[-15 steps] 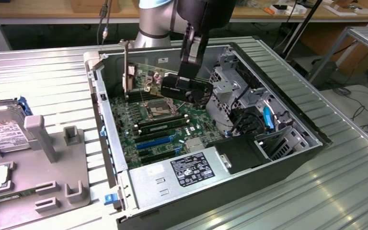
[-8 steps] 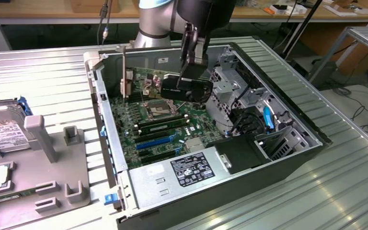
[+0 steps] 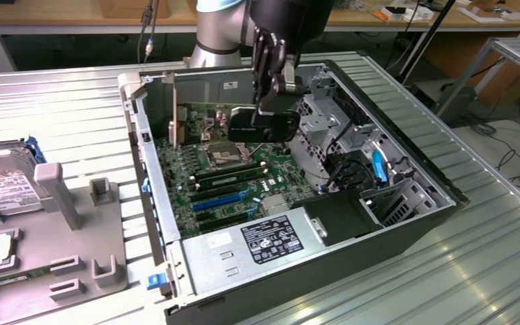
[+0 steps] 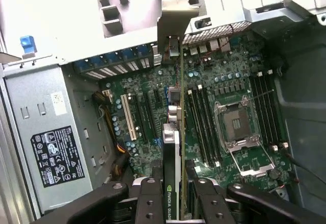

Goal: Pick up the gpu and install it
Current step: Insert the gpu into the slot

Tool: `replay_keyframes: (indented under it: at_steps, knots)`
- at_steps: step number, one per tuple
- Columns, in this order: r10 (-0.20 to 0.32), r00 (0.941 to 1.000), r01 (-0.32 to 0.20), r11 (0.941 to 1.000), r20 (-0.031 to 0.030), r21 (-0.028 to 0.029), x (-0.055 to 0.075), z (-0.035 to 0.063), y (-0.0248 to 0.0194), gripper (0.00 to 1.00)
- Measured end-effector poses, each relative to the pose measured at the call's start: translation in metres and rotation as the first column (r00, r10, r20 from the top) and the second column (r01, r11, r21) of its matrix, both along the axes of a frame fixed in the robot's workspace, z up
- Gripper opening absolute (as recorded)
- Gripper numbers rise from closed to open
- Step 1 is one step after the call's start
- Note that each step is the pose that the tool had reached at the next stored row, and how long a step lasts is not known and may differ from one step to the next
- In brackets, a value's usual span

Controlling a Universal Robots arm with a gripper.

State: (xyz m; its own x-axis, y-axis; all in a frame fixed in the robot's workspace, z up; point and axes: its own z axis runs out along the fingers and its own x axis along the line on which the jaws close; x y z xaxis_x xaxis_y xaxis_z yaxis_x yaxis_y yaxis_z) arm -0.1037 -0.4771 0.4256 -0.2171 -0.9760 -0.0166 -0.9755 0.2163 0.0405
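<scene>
Gripper [image 4: 177,204] clamped on the graphics card [image 4: 171,155], fingers [image 4: 152,199] pressing it from both faces.

One card. It stands on edge inside the open computer case [image 3: 210,81], over the motherboard [image 4: 153,89], between the expansion slots and the nearer memory slots. Its metal bracket [image 4: 176,15] is at the case's rear wall. Can't tell if the lower edge is in a slot or just above one.

Writing on the card: NVIDIA logo plus "QUAD…", rest cut off.

Counts inside the case:
- 1 processor socket [image 4: 237,124], contacts exposed
- 2 banks of memory slots, one on each side of the socket, looks like four each
- 1 cream expansion slot [image 4: 131,117], beside darker ones
- 1 power supply [image 4: 46,107] in a case corner, with 1 black label [image 4: 53,155]: certification marks, print too small to read
- 1 blue clip [image 4: 28,43] on the case edge by the power supply

On the ribbed metal bench [image 3: 477,264], outside the case: 1 grey parts holder [image 3: 61,196] at the bench edge on the exterior view's left. It carries 1 hard drive [image 3: 3,186] with a white label, text unreadable.
</scene>
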Motion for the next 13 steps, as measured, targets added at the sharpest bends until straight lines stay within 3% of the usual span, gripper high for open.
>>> replay_keyframes:
  at_steps: [3, 8, 13]
  knots:
    - [0.055, 0.9985, -0.055, 0.9985, 0.0, 0.0, 0.0001, 0.0, 0.0, 0.27]
    - [0.147, 0.9891, -0.147, 0.9891, 0.0, 0.0, 0.0002, 0.0, 0.0, 0.27]
    - [0.224, 0.9745, -0.224, 0.9745, 0.0, 0.0, 0.0003, 0.0, 0.0, 0.27]
